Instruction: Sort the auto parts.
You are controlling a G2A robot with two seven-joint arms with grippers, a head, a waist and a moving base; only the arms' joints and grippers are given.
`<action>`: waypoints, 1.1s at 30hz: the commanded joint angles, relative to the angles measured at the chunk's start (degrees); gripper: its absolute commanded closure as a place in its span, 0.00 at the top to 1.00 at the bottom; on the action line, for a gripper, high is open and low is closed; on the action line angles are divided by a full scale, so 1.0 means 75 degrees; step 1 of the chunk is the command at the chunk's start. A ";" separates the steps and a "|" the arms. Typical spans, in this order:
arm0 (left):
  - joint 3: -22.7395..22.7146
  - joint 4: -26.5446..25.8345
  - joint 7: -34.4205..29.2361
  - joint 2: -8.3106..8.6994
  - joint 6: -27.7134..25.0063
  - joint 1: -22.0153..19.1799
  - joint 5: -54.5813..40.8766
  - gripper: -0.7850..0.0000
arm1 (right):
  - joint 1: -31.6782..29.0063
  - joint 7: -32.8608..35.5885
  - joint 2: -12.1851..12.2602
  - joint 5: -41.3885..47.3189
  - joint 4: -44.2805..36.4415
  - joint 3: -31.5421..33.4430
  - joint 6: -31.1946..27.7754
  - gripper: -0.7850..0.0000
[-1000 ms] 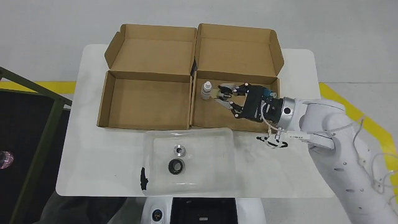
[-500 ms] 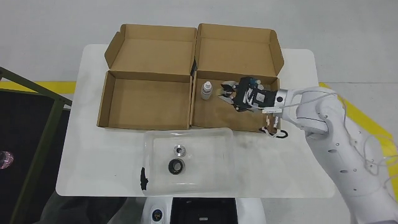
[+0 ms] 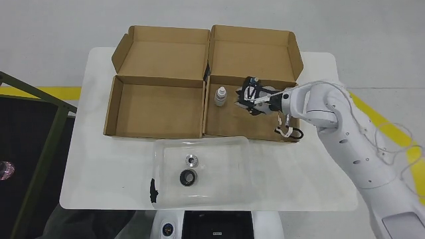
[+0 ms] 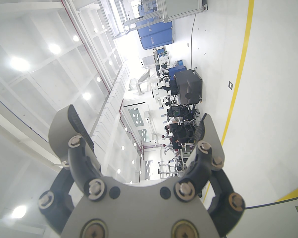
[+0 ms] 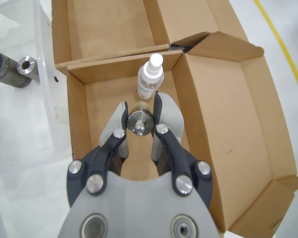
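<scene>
Clear bin (image 3: 226, 179) sits on the table (image 3: 99, 172) just on the robot's side of the right box (image 3: 229, 123), nearly against its front wall. Two parts lie in the bin, well apart from the right box's contents: black cylinder (image 3: 189, 177) and silver sleeve (image 3: 192, 159), just beside each other. From the right wrist they show as black cylinder (image 5: 5, 69) and silver sleeve (image 5: 27, 66), touching or nearly so.

Right gripper (image 3: 247, 98) is above the right box (image 5: 213, 125), over its floor near the wall shared with the left box (image 3: 156, 109). The right gripper (image 5: 140, 111) is pinching a round silver part (image 5: 140, 125) with a small stud on its end face, pads tight on both sides. Can't tell if the part touches the box floor.

Spray bottle (image 3: 220, 96) stands upright in the right box, on the side next to the left box, just beyond the held part; bottle (image 5: 150, 77) is close to one fingertip.

Left box butts against the right box side by side, both lids folded back away from the robot.

Left gripper (image 4: 137, 113) has its fingers spread, nothing between them, aimed at the hall; can't place it against the right box
</scene>
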 commanded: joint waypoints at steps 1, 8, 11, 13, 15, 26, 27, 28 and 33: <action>0.0000 0.0000 0.0000 0.0000 0.0000 0.0000 0.0000 1.00 | 0.0143 0.0095 -0.0034 -0.0044 0.0172 -0.0147 0.0026 0.00; 0.0000 0.0000 0.0000 0.0000 0.0000 0.0000 0.0000 1.00 | 0.0610 0.0268 -0.0204 -0.0092 0.0925 -0.0754 0.0074 0.00; 0.0000 0.0000 0.0000 0.0000 0.0000 0.0000 0.0000 1.00 | 0.0778 0.0248 -0.0289 -0.0095 0.1270 -0.1005 0.0104 0.00; 0.0000 0.0000 0.0000 0.0000 0.0000 0.0000 0.0000 1.00 | 0.0887 0.0232 -0.0350 -0.0113 0.1476 -0.1169 0.0132 0.00; 0.0000 0.0000 0.0000 0.0000 0.0000 0.0000 0.0000 1.00 | 0.0970 0.0208 -0.0410 -0.0125 0.1654 -0.1333 0.0147 0.00; 0.0000 0.0000 0.0000 0.0000 0.0000 0.0000 0.0000 1.00 | 0.1248 -0.0020 -0.0629 -0.0418 0.2243 -0.1826 0.0315 0.07; 0.0000 0.0000 0.0000 0.0000 0.0000 0.0000 0.0000 1.00 | 0.1261 -0.0042 -0.0640 -0.0442 0.2282 -0.1847 0.0312 0.08; 0.0000 0.0000 0.0000 0.0000 0.0000 0.0000 0.0000 1.00 | 0.1275 -0.0067 -0.0651 -0.0457 0.2310 -0.1861 0.0309 0.09; 0.0000 0.0000 0.0000 0.0000 0.0000 0.0000 0.0000 1.00 | 0.1315 -0.0121 -0.0689 -0.0522 0.2399 -0.1904 0.0320 0.30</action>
